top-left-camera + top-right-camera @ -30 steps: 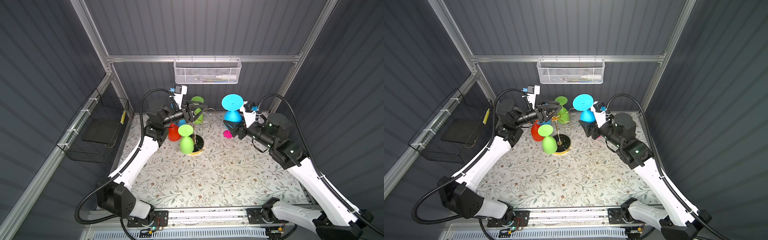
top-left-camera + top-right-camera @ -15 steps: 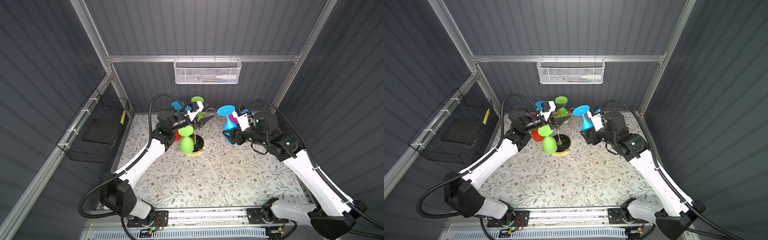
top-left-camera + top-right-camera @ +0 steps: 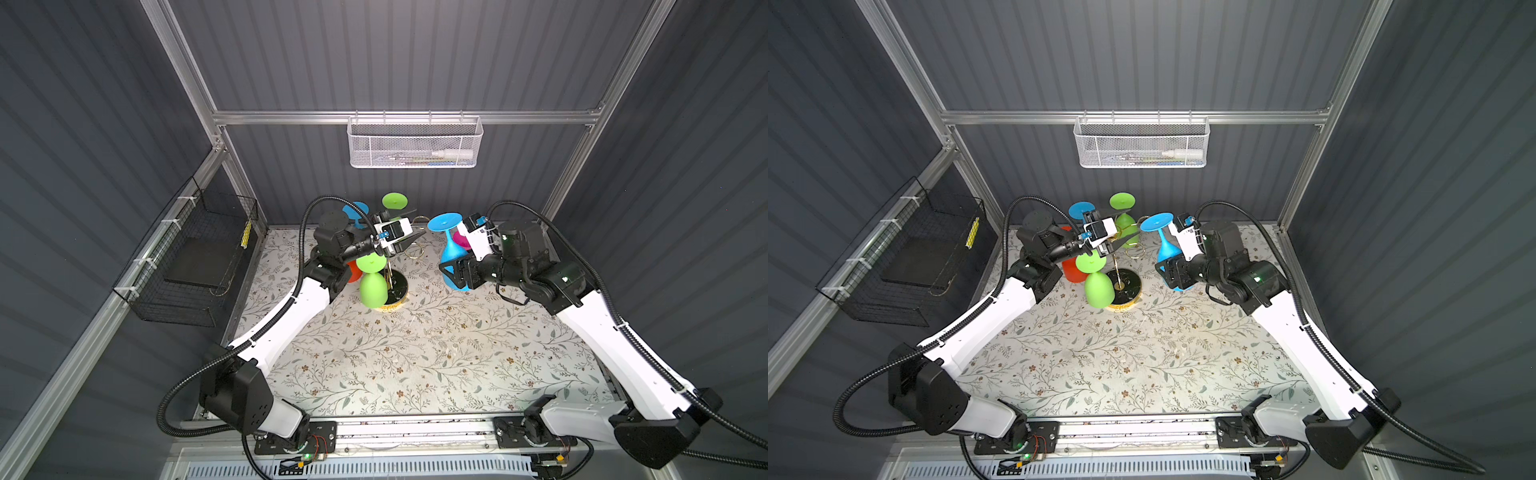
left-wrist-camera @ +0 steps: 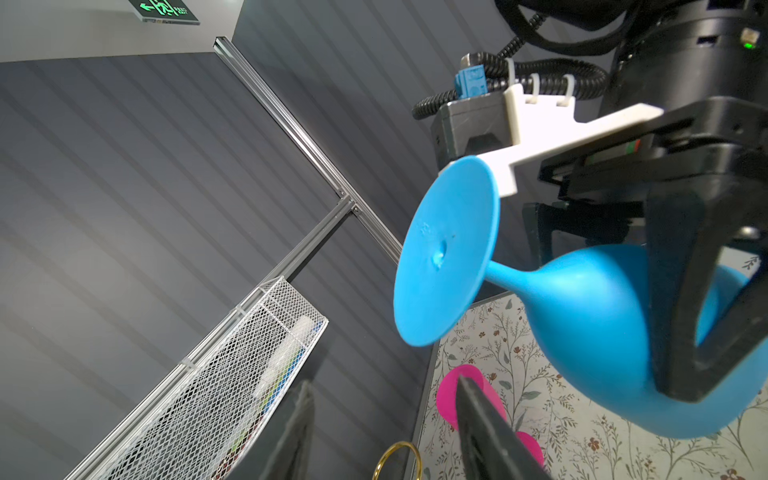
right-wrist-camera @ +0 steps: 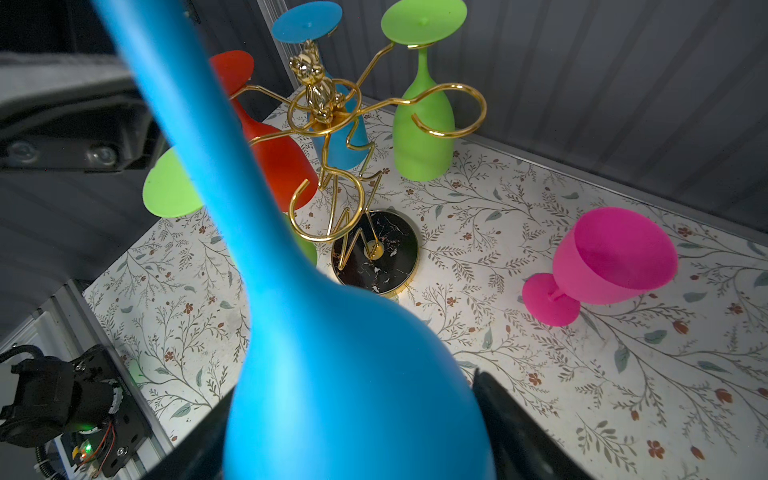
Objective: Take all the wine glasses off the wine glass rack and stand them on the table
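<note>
- Floral-print surface [image 3: 415, 365] in a grey ribbed booth, with both arms reaching in toward the back.
- right gripper [image 3: 457, 276]: clamped on the bowl of the blue wine glass [image 3: 451, 251]. The right wrist view shows one finger on each side of the bowl.
- Glass orientation: upside down, with the bowl low in the gripper and the foot up, tilted toward the rack. The bowl looks clear of the surface.
- Glass is off the wine glass rack [image 3: 395, 286]. In both top views it sits just right of the rack, and no wire loop touches it.
- Rack stands upright left of centre, with its black marbled base flat on the surface and the gold pole and loops above it.
- Four glasses hang foot-up on the rack: near green glass [image 3: 373, 289], red glass [image 3: 354, 270], far blue glass [image 3: 355, 210], far green glass [image 3: 395, 200].
- left gripper [image 3: 413, 227]: up at the rack's top, pointing right toward the held glass. Its fingers [image 4: 486, 428] are parted with nothing clamped. A gold loop shows between them in the left wrist view, and I can't tell whether they touch the wire.
- pink glass [image 5: 611, 257]: standing upright on the surface, right of the rack and beyond the held glass.
- white mesh basket [image 3: 415, 145] hangs on the back rail, and a black wire basket [image 3: 195, 266] on the left wall.
</note>
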Robot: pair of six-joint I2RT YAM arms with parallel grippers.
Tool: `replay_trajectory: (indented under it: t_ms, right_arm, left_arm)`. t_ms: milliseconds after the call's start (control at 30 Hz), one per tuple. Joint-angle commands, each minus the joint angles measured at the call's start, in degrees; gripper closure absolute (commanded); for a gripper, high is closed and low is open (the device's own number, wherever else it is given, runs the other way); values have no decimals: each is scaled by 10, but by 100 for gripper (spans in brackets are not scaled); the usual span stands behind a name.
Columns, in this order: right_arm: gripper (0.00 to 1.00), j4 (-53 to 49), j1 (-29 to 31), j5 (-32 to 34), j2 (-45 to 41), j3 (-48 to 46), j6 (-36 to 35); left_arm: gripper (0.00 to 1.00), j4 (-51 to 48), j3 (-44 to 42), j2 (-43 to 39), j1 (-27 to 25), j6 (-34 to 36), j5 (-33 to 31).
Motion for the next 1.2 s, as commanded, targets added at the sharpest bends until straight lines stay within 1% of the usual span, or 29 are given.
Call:
replay_trajectory:
  t_ms: [0, 300, 733, 1033, 1167]
  right_arm:
    - [58, 2, 6, -15, 6, 15, 6]
    - [58, 5, 17, -18, 15, 15, 9]
    - [59, 0, 26, -23, 29, 19, 12]
    - [58, -11, 32, -26, 40, 26, 10]
    - [58, -11, 34, -29, 44, 26, 11]
  left_arm:
    - [44, 17, -1, -5, -6, 21, -6]
    - [48, 15, 1, -1, -14, 40, 16]
    - [65, 3, 3, 3, -20, 50, 10]
    - [71, -5, 4, 3, -23, 59, 6]
    - [81, -17, 7, 3, -23, 67, 5]
